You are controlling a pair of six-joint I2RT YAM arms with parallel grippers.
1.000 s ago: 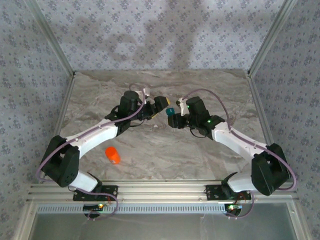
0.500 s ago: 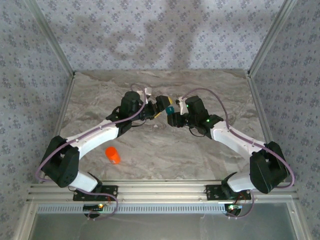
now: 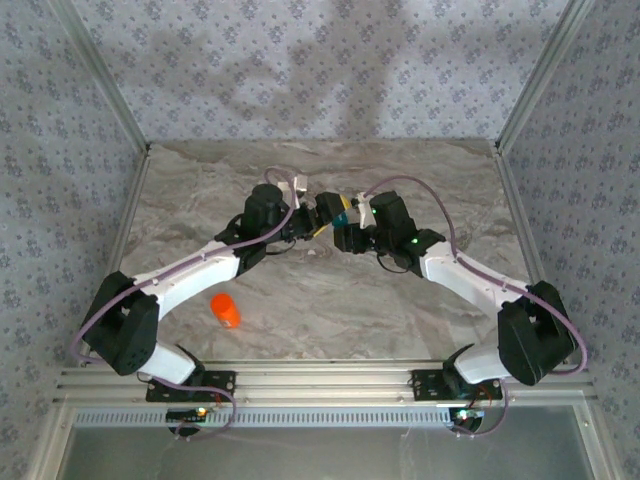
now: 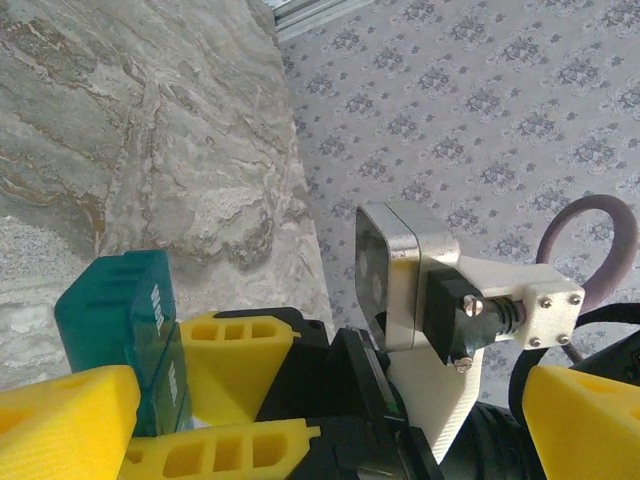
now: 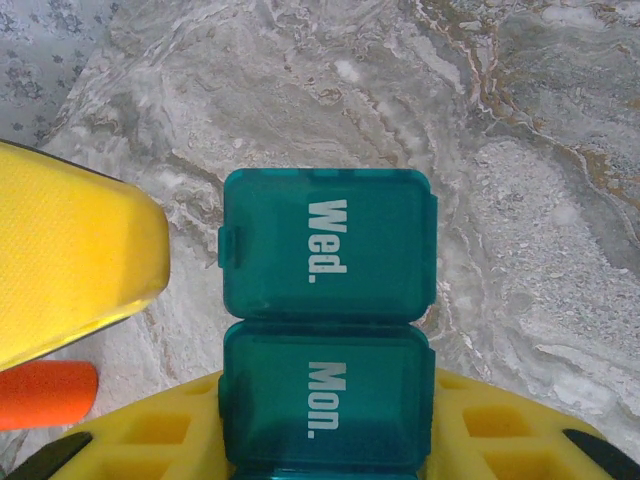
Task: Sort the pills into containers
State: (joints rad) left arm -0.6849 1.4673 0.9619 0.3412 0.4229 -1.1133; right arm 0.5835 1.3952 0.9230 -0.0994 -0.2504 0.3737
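Since the earlier frame the left gripper (image 3: 327, 213) has shifted rightward across the table (image 3: 330, 310), closing the gap to the right gripper (image 3: 343, 230); the two now meet at mid-table.

Nearest the arm bases, an orange bottle (image 3: 226, 311) lies on its side on the marble-patterned surface. It is near the left forearm and well apart from both grippers.

Farther in, the right gripper's jaws are clamped on a teal pill organiser (image 5: 328, 258). The right wrist view reads its closed lids: "Mon." sits between the slotted yellow fingers (image 5: 480, 430) and "Wed." projects beyond them. The overhead view cannot resolve this lettering; there the organiser is a small teal patch between the grippers.

The left gripper's jaws stand wide apart. The right wrist view shows one left finger (image 5: 70, 255) just beside the "Wed." lid, with a strip of table between them. The left wrist view shows the organiser end-on, close against that finger's inner face; whether they touch cannot be told. Behind it is the right arm's wrist camera (image 4: 385, 265).

Farthest, patterned walls (image 3: 330, 70) enclose the table.
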